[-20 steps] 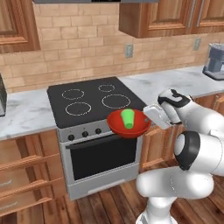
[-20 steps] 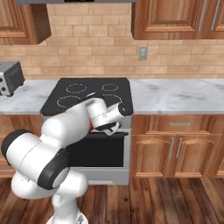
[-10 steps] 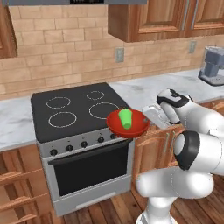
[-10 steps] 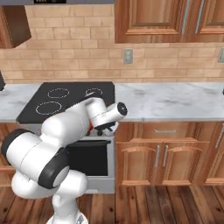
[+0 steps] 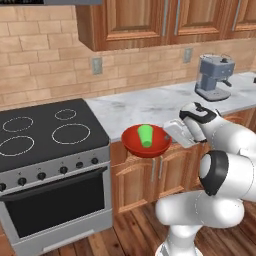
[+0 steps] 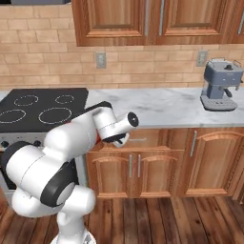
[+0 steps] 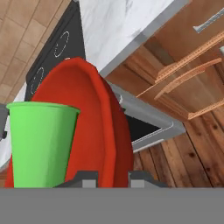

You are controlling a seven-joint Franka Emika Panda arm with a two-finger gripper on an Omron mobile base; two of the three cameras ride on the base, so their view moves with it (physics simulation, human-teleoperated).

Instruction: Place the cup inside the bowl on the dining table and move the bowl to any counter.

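The gripper (image 5: 169, 136) pinches the rim of the red bowl (image 5: 145, 145) at its 3 o'clock, the green cup (image 5: 145, 135) on its side inside, in front of the counter (image 5: 150, 106); I judge it should keep the bowl level while setting it onto the marble at 12 o'clock.

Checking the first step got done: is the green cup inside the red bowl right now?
Yes, inside. The cup lies on its side within the rim of the bowl, which the gripper holds in the air in front of the counter.
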